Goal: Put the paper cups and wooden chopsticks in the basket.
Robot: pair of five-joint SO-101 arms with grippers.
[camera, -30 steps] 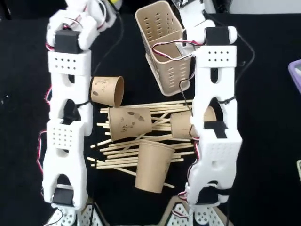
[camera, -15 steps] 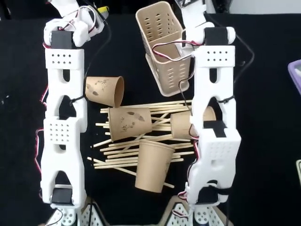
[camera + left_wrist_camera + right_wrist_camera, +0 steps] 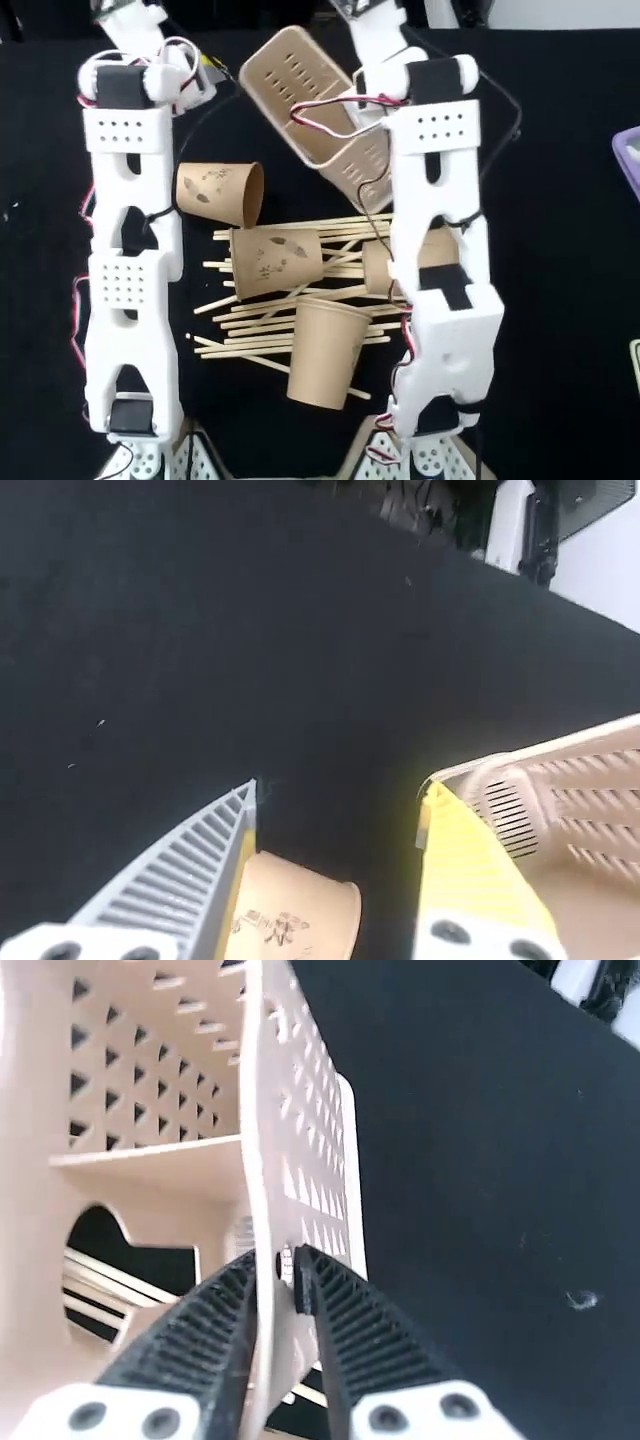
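The beige perforated basket (image 3: 300, 100) lies tilted at the back of the black table, its opening facing back left. My right gripper (image 3: 276, 1264) is shut on the basket's side wall (image 3: 285, 1130), one finger inside and one outside. Three paper cups (image 3: 218, 193) (image 3: 275, 260) (image 3: 325, 352) lie on their sides among a pile of wooden chopsticks (image 3: 270, 325). A further cup (image 3: 380, 265) is partly hidden under the right arm. My left gripper (image 3: 335, 800) is open above the table beyond the back-left cup (image 3: 295, 920), with the basket (image 3: 570, 810) beside its yellow finger (image 3: 470, 870).
Both white arms stretch from the front edge toward the back, flanking the pile. A purple object (image 3: 630, 155) sits at the right edge. Bare black table (image 3: 570, 300) lies to the right of the right arm and to the left of the left arm.
The basket, held by my right gripper, has swung and tilted toward the left. The left arm has shifted slightly left and down. The back-left cup has stayed in place.
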